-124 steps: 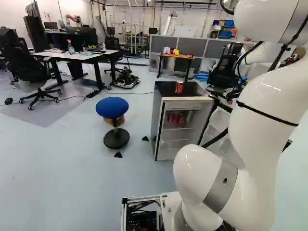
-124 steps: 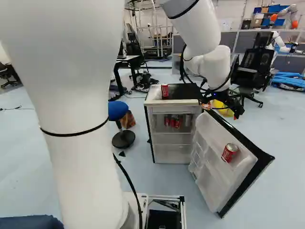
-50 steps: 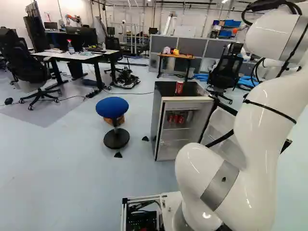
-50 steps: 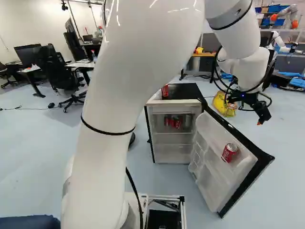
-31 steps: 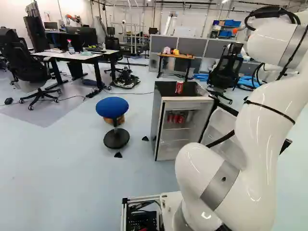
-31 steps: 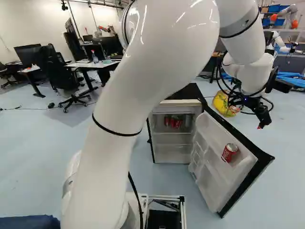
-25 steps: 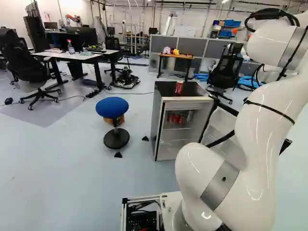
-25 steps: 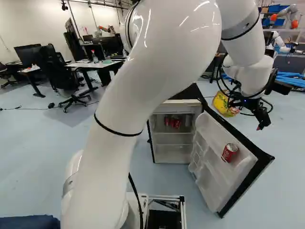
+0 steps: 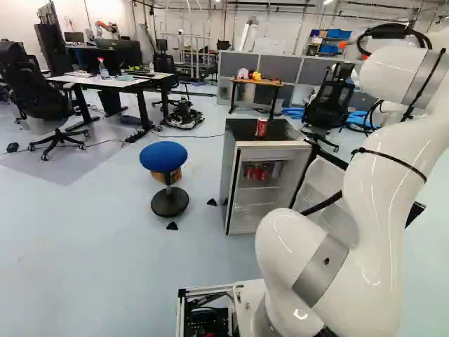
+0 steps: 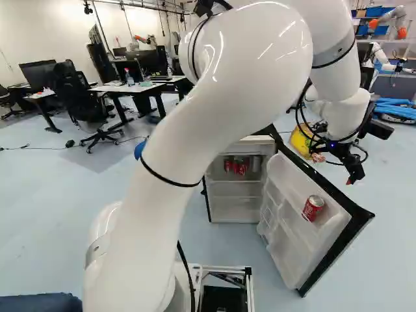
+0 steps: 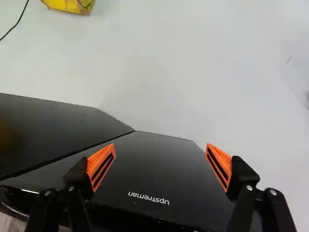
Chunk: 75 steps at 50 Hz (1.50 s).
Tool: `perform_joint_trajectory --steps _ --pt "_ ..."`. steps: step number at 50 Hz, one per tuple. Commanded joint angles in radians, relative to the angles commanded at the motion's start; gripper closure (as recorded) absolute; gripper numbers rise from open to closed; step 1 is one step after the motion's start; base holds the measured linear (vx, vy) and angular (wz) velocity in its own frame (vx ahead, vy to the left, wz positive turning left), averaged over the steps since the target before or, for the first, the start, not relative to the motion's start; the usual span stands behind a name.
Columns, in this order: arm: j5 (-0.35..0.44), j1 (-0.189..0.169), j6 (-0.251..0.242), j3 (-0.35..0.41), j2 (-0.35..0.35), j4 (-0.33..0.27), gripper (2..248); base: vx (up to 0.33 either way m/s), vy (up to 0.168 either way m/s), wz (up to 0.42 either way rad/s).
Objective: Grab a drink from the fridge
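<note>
Gripper, one: fingers spread wide, nothing between them, held off the outer side of the opened door, presumably to clear its edge before reaching in; door, one, swung wide, likely to leave the shelves accessible. Drinks, red soda cans: one in the door rack, whose lip probably keeps it from falling; one on the mini fridge, set on its flat top; and at least two on the upper inner shelf, exact count unclear.
</note>
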Motion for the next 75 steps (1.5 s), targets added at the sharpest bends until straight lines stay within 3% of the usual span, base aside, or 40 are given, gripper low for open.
perform_joint_trajectory --steps 20,75 --pt "0.000 -0.003 0.000 0.013 0.009 0.000 3 0.000 0.000 0.000" --pt "0.000 -0.025 0.000 0.140 0.096 0.000 3 0.000 0.000 0.000"
